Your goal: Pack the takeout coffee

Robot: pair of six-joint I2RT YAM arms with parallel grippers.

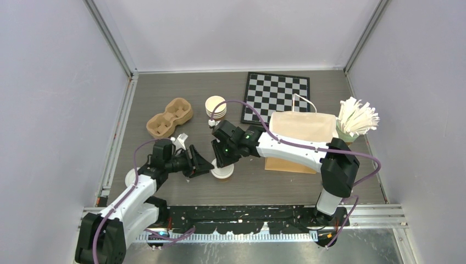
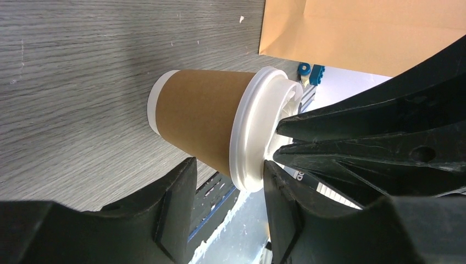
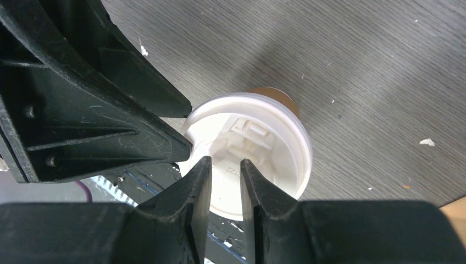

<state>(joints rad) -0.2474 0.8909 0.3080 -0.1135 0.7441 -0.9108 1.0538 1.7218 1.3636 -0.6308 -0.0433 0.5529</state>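
Note:
The takeout coffee [image 1: 222, 172], a tan paper cup with a white lid, stands on the table near the front middle. In the left wrist view [image 2: 200, 121] it sits just beyond my left gripper [image 2: 228, 176], which is open with its tips on either side of the lid's rim, not touching. My left gripper [image 1: 206, 165] is at the cup's left side. My right gripper [image 1: 222, 160] is straight above the cup. In the right wrist view its jaws [image 3: 226, 168] are almost closed, a thin slit apart, tips resting on the lid [image 3: 258, 143] with nothing between them.
A brown paper bag [image 1: 302, 127] stands behind the right arm, and shows in the left wrist view [image 2: 373, 33]. A chessboard [image 1: 276, 94], a stack of lidless cups [image 1: 216, 106], a pulp cup carrier [image 1: 169, 117], a holder of white sticks [image 1: 356, 118] and a loose white lid [image 1: 132, 177] lie around.

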